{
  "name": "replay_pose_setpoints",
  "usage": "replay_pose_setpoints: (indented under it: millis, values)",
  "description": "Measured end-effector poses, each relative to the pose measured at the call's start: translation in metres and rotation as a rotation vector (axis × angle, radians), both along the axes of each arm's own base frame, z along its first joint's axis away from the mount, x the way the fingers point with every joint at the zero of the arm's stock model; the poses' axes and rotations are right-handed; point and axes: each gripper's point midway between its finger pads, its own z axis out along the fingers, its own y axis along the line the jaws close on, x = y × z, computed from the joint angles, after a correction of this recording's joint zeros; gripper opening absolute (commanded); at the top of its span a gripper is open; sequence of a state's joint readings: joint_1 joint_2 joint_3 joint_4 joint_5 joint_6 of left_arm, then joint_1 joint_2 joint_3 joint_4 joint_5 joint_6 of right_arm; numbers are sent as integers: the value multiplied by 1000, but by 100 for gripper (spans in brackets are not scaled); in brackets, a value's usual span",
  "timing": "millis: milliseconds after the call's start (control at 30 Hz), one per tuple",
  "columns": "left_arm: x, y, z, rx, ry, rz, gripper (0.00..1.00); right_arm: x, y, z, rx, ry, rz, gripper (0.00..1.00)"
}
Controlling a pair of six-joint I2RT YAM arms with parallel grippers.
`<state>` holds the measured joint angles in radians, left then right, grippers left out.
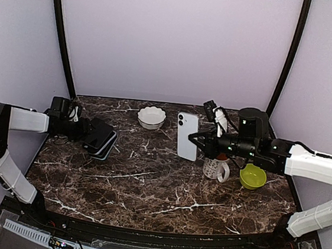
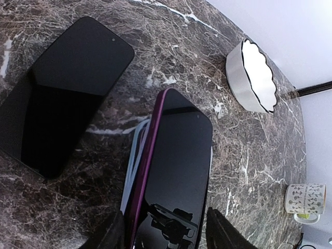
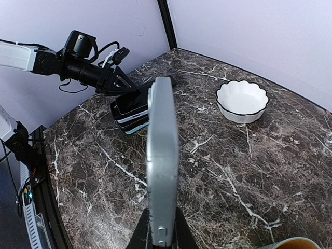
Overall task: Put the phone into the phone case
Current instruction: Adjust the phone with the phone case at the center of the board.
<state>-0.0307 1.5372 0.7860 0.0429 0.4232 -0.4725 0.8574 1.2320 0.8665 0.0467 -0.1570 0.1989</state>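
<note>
Phone aloft, case waiting.
Your right pincer (image 1: 194, 138) clamps the silver slab phone (image 1: 187, 135) upright, right of the white scalloped bowl (image 1: 151, 117); left pincer (image 1: 89, 132) straddles the purple-rimmed case (image 2: 174, 176), grip unclear. Next, align them.

top view looks down from behind; wrist views (left one closest) share the bowl (image 3: 242, 99).

Mug (image 3: 288, 243) — mostly beyond bottom edge
</note>
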Motion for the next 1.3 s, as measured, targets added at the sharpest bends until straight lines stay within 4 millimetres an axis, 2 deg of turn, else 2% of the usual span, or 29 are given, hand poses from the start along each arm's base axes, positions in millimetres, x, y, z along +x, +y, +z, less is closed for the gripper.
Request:
replay_pose_setpoints:
  millis: [367, 667, 733, 833, 1067, 1133, 1267, 1300]
  values:
    - [-5, -19, 3, 88, 16, -128, 64, 0, 1, -3, -11, 7, 6, 0]
    - [-3, -36, -9, 185, 55, -222, 64, -2, -1, -10, -37, 27, 7, 0]
    - [-4, -39, -9, 197, 49, -244, 70, -2, -1, -12, -41, 30, 7, 0]
    - [-4, -41, -10, 210, 51, -262, 73, -2, -1, -12, -42, 30, 7, 0]
    - [9, -46, -27, 294, 81, -300, 73, -1, 0, -4, -33, 21, 6, 0]
    - [10, -47, -27, 299, 74, -308, 69, -1, 0, -4, -32, 20, 6, 0]
    - [16, -50, -27, 320, 69, -319, 50, 1, 2, -4, -34, 22, 6, 0]
    - [18, -51, -26, 325, 65, -323, 41, 1, 2, -4, -35, 23, 5, 0]
